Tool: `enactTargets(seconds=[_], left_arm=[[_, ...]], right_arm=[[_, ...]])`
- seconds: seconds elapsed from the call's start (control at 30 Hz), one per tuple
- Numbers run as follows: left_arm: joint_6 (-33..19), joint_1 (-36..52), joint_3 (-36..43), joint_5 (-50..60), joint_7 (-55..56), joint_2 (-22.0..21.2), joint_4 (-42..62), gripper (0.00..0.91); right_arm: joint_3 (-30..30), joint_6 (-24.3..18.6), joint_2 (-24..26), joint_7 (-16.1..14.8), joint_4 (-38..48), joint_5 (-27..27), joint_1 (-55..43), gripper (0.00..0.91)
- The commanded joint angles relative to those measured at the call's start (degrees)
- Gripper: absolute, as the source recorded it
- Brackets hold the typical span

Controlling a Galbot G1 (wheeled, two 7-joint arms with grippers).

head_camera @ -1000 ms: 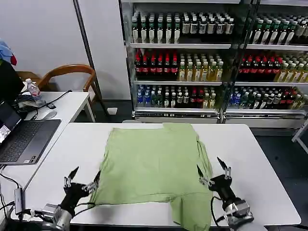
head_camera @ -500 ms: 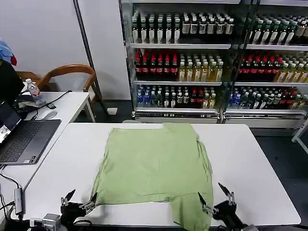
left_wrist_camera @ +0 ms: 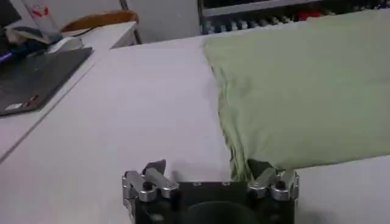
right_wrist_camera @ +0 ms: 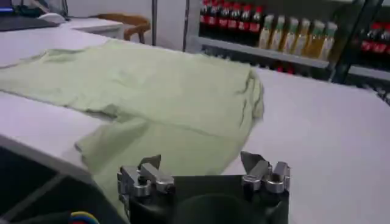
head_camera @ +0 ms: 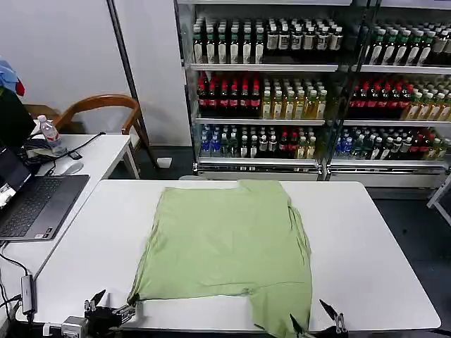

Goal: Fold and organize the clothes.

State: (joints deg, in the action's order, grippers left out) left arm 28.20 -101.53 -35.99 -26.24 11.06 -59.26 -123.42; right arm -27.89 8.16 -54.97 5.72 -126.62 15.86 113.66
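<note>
The clothes are one light green shirt (head_camera: 229, 246), plain side up, spread flat on the white table (head_camera: 373, 239). Its near right part hangs over the table's front edge. My left gripper (head_camera: 113, 305) is open and low at the front edge, just beside the shirt's near left corner and holding nothing. In the left wrist view that gripper (left_wrist_camera: 207, 170) has the shirt (left_wrist_camera: 304, 85) edge by one finger. My right gripper (head_camera: 311, 322) is open low at the front edge, by the hanging flap. The right wrist view has the gripper (right_wrist_camera: 201, 163) open before the shirt (right_wrist_camera: 158, 85).
A laptop (head_camera: 35, 204) lies on a side table to the left, with a water bottle (head_camera: 48, 131) and a wooden chair (head_camera: 106, 105) behind it. Shelves of drink bottles (head_camera: 296, 91) stand beyond the table. Bare table surface lies on both sides of the shirt.
Both grippers have come down to the shirt's near corners by the table's front edge and sunk low in the head view. The shirt stays flat.
</note>
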Motion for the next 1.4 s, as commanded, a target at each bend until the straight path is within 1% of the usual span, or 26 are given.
enactTargets(seconds=[0.03,0.07,0.1,0.13,0.37,0.4,0.53,0.73,0.8,0.87,0.97,1.0,1.03,1.17,1.23,1.33,1.4], left_arm=[[1.17,-0.23,0.02,-0.34,0.94,0.04,0.1,0.252],[1.29,-0.15,0.1,-0.33,1.08,-0.04,0.11,0.06],[1.44,-0.08,0.14,-0.33,1.23,-0.06,0.12,0.06],[1.64,-0.02,0.16,-0.24,1.35,-0.13,0.15,0.06],[1.51,0.02,0.44,-0.26,0.57,0.11,0.89,0.071],[1.45,0.21,0.61,-0.29,0.51,0.21,1.36,0.06],[1.4,0.25,1.34,-0.25,-0.03,0.32,1.93,0.071],[1.26,0.81,2.12,-0.06,-0.02,-0.04,2.06,0.06],[1.01,0.68,2.29,-0.09,-0.09,-0.07,1.85,0.071],[0.45,0.55,2.34,-0.16,-0.23,-0.06,1.39,0.071],[-1.74,0.67,2.25,-0.06,-0.62,0.07,-0.09,0.071],[-3.2,1.12,2.24,1.8,-0.68,0.26,-0.6,0.071],[-3.76,1.43,2.19,2.41,-0.84,0.44,-0.85,0.071],[-3.72,6.29,1.25,0.33,-1.95,1.87,-1.45,0.06],[-3.51,8.9,1.19,-1.68,-2.38,2.31,0.03,0.06],[-3.16,12.72,1.37,-6.27,-2.71,2.54,2.56,0.06],[-2.75,15.12,1.65,-7.2,-3.56,2.79,4.36,0.06]], right_arm=[[0.46,0.49,-0.07,0.11,0.38,0.15,1.54,0.816],[0.65,0.55,-0.07,0.11,0.43,0.34,1.42,0.081],[0.84,0.57,-0.06,0.19,0.57,0.52,1.28,0.03],[1.2,0.46,0.0,0.19,0.81,0.67,1.12,0.0],[1.34,0.44,0.32,-0.3,0.81,1.46,0.88,0.0],[1.28,0.44,0.36,-0.32,0.81,1.52,0.84,0.0],[1.66,0.37,0.16,-0.58,1.02,1.77,0.24,0.0],[1.77,-0.08,0.21,-0.7,1.17,1.77,-0.69,0.0],[1.27,-0.21,0.51,-0.9,0.45,2.28,-1.27,0.0],[0.56,-0.58,0.72,-1.14,-0.93,3.93,-2.39,0.0],[0.03,0.17,0.92,-1.24,-3.25,5.89,-5.98,0.0],[0.06,0.51,0.9,-1.12,-3.46,6.11,-7.24,0.0],[0.35,1.2,0.86,-0.93,-3.24,6.53,-10.23,0.0],[1.85,2.35,0.65,-0.59,-0.44,7.64,-17.2,0.0],[2.41,2.86,0.38,-0.87,2.74,7.5,-21.36,0.0],[3.34,3.55,0.38,-1.28,5.59,7.74,-27.51,0.0],[3.97,4.03,0.31,-1.53,6.89,7.95,-30.33,0.0]])
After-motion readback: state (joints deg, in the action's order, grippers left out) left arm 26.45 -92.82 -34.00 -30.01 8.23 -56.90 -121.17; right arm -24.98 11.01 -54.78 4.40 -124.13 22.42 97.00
